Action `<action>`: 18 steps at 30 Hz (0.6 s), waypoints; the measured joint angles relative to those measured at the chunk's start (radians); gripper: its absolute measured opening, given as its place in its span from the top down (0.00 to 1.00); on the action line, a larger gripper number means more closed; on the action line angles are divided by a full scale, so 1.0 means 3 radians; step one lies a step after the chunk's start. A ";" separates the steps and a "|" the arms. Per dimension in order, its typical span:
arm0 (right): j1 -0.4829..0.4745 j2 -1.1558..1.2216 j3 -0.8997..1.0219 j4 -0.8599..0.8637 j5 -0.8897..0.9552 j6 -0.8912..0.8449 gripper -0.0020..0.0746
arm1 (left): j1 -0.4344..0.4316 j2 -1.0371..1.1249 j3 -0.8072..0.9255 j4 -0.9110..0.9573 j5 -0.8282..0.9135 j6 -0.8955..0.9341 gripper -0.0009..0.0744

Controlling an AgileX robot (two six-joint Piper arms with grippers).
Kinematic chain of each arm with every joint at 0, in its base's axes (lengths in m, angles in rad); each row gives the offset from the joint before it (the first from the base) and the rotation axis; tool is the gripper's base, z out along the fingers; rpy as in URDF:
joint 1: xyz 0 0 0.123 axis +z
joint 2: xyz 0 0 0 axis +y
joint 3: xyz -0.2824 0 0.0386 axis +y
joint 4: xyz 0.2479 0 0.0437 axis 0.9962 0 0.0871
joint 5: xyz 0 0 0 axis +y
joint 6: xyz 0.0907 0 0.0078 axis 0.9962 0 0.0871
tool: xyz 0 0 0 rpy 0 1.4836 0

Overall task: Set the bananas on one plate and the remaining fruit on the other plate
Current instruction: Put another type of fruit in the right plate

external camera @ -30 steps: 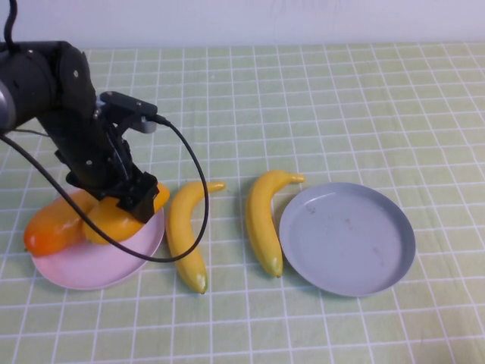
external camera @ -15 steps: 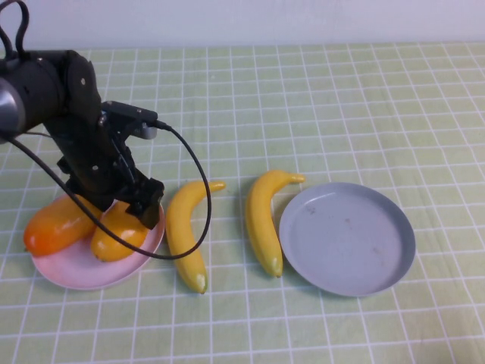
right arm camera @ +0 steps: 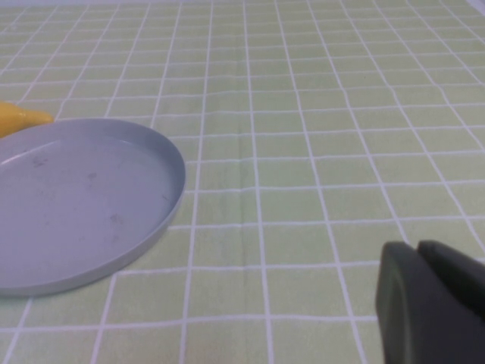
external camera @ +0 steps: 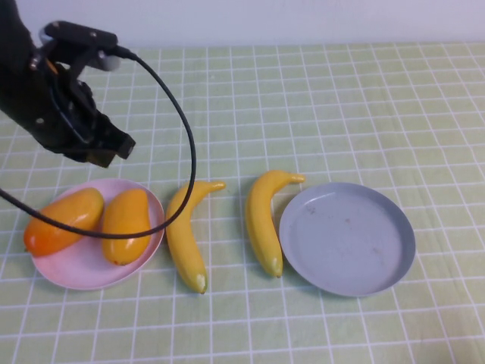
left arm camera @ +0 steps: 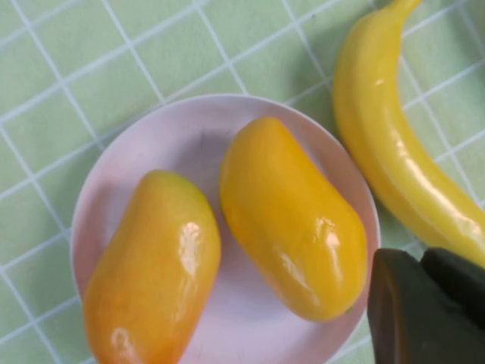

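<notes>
Both mangoes (external camera: 91, 221) lie sorted on the pink plate (external camera: 76, 269). My left gripper (external camera: 102, 148) hovers beyond it, fingers closed, empty. The right gripper (right arm camera: 432, 303), fingers closed, is parked beside the grey plate (right arm camera: 68, 205), so the bananas (external camera: 261, 220) come next.

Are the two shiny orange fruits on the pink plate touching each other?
Apart. The left wrist view shows a strip of pink plate between the two orange fruits. The left hand is lifted above; the right hand is parked.

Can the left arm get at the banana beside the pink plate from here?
Probably yes: the left end effector hovers above the pink plate, and the banana lies uncovered just beside it.
</notes>
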 joint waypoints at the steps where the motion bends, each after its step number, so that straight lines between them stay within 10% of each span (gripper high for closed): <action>1: 0.0000 0.0000 0.0000 0.0000 0.0000 0.0000 1.00 | 0.0000 -0.0105 0.0008 0.0000 0.0018 0.0000 0.96; 18: 0.0000 0.0000 0.0000 0.0008 0.0000 0.0000 1.00 | 0.0000 -0.2930 0.2204 -0.0039 -0.1396 -0.0187 0.99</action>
